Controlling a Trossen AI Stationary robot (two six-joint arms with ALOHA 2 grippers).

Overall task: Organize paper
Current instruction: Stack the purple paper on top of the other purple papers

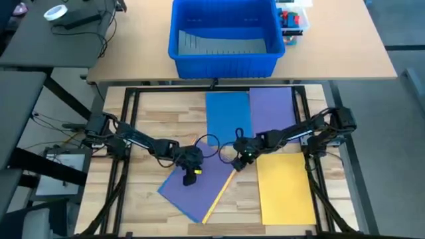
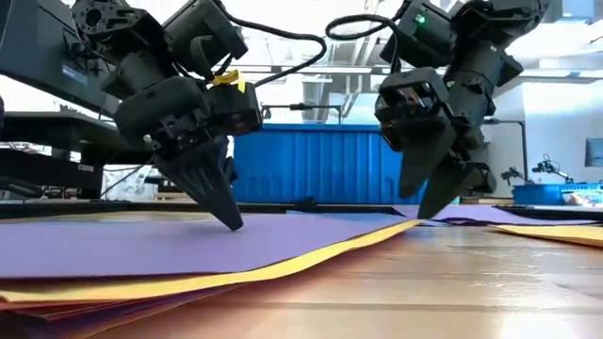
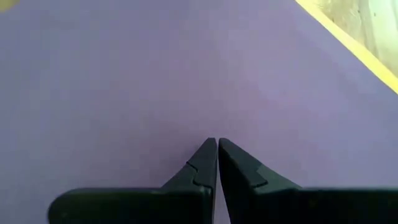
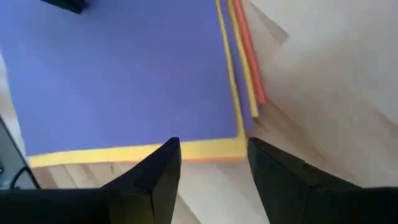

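My left gripper (image 1: 190, 174) is clenched empty, tips pressing the purple sheet (image 1: 192, 189) topping the skewed stack at table's 7 o'clock. My right gripper (image 1: 237, 161), released, hovers at the stack's 1 o'clock corner. Blue sheet (image 1: 228, 114), purple sheet (image 1: 273, 111), yellow sheet (image 1: 285, 188) lie apart.

Purple paper (image 1: 192, 192), yellow sheet (image 1: 285, 189), blue bin (image 1: 222, 33)

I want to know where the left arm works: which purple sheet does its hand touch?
The tilted purple sheet topping the front-left stack, under the left hand; the other purple sheet lies straight beside the blue one.
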